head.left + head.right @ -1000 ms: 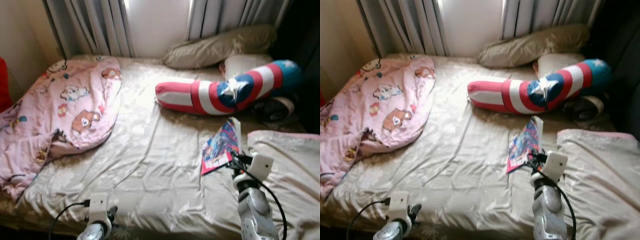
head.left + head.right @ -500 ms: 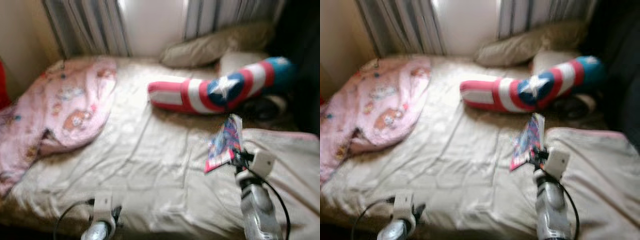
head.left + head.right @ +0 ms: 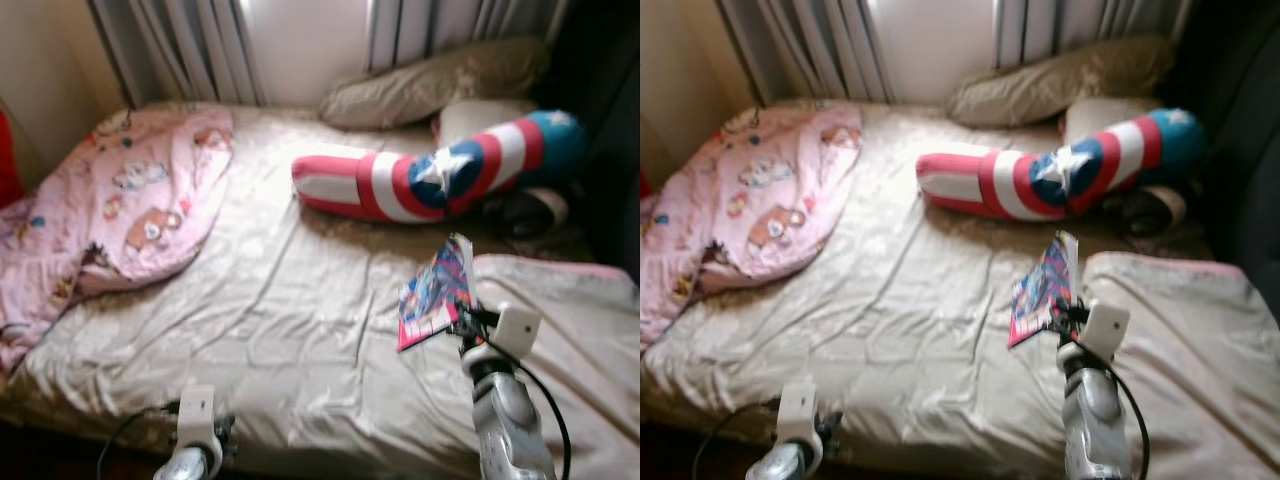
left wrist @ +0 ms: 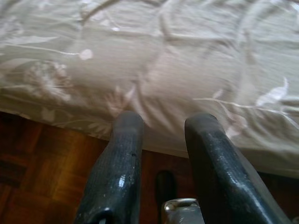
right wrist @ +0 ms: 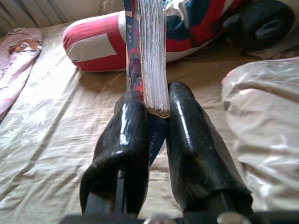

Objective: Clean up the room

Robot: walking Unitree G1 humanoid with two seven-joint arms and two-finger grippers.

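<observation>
My right arm reaches forward, its right gripper [image 5: 156, 109] clamped with both black fingers [image 5: 122, 140] pressed on a book's [image 5: 149, 51] lower edge, holding it upright. My left arm hangs low; the left gripper [image 4: 159, 135] fingers are parted.

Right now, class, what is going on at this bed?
The robot's right hand is shut on a colourful book, holding it on edge above the beige bed sheet, near a red, white and blue bolster pillow. Its left hand hangs open at the bed's near edge. A pink blanket lies crumpled on the left.
</observation>
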